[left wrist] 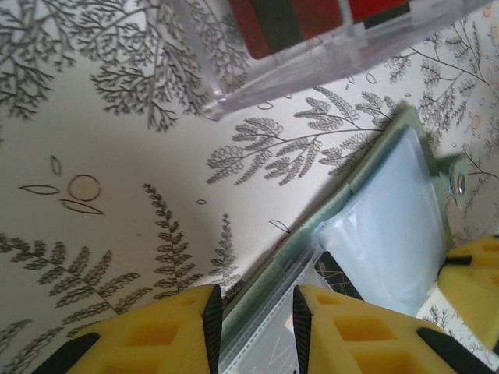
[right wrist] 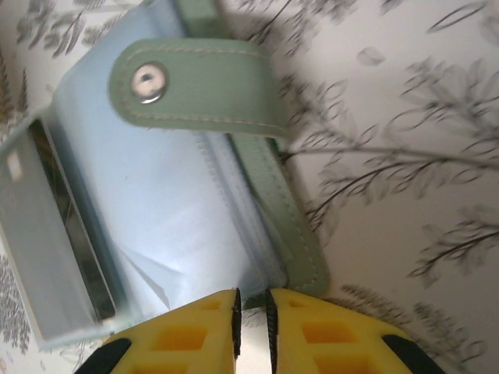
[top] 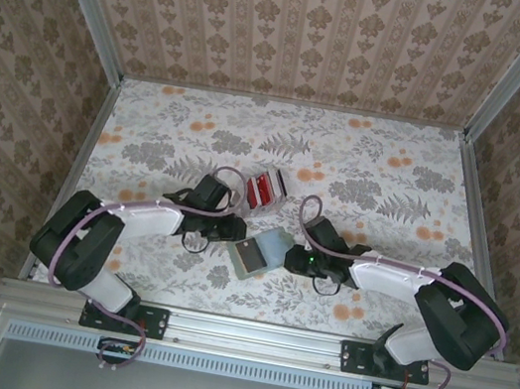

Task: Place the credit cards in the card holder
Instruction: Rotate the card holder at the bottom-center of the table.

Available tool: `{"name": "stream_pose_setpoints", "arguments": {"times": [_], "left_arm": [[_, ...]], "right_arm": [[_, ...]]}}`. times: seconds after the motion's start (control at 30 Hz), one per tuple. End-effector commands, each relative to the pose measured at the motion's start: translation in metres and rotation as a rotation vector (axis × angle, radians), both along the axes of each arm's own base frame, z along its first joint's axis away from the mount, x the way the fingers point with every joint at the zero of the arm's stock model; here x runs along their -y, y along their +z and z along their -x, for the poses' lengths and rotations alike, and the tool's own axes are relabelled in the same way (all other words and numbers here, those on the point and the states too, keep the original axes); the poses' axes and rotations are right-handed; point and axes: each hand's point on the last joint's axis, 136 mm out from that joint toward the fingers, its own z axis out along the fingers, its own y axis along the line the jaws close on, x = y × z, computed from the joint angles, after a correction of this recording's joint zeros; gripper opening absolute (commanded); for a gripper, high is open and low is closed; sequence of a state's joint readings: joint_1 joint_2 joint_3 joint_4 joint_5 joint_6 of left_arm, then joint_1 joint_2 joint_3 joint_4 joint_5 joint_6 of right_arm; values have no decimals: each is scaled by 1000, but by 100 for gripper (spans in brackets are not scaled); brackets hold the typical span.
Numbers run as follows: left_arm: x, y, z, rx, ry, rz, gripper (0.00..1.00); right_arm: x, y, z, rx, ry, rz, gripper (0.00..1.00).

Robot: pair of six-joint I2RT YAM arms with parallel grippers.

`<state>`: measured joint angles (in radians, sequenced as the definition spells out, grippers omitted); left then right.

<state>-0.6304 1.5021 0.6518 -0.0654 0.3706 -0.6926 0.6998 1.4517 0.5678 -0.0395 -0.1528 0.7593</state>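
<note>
Top external view: the card holder [top: 260, 253] lies open on the table [top: 423, 183], about midway between the left and right edges and nearer the near edge than the far one. Its pale inside faces up. The left gripper [top: 230, 235] meets its left side and the right gripper [top: 291, 258] its right side. The credit cards [top: 266, 189] stand apart from it toward the far edge, red faces showing, inside a clear stand [top: 268, 194].

Left wrist view: the yellow fingers [left wrist: 179, 331] are set narrow. The gap between them is filled by the holder's green edge and a bundle of clear sleeves [left wrist: 261, 343], so this gripper is closing on that edge. The holder's bluish panel slants up and away from the fingers, and one yellow finger of the other gripper touches its far side. The clear stand sits near the top of this view, just clear of the holder.

Right wrist view: the two fingers [right wrist: 312, 339] are almost together, leaving only a thin slit. The holder's green rim runs straight into that slit, so it is clamped there. A green strap [right wrist: 210, 86] with a metal snap [right wrist: 148, 82] lies folded over the pale blue inside.
</note>
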Motion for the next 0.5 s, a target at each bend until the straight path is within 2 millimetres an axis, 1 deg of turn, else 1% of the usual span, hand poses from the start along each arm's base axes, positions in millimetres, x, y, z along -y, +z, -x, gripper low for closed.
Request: {"name": "stream_pose_setpoints", "arguments": {"times": [0.0,0.13,0.27,0.37,0.47], "left_arm": [[0,2,8,3,4,30,30],[-5,-5,33,-36,26,34,29],[-11,-11,61,-52,47,18,28],[-16,-12,76,-57,62,12,28],[-19,-14,86,-58,72,2,28]], "right_arm": [[7,-2,-14,8,-13,35,19],[-7,1,-22,-3,35,17,18],[-18,-6,-23,-26,68,-4,18],[-31,-9,-22,-28,116,5,18],[-50,-9,-22,-24,169,12,18]]}}
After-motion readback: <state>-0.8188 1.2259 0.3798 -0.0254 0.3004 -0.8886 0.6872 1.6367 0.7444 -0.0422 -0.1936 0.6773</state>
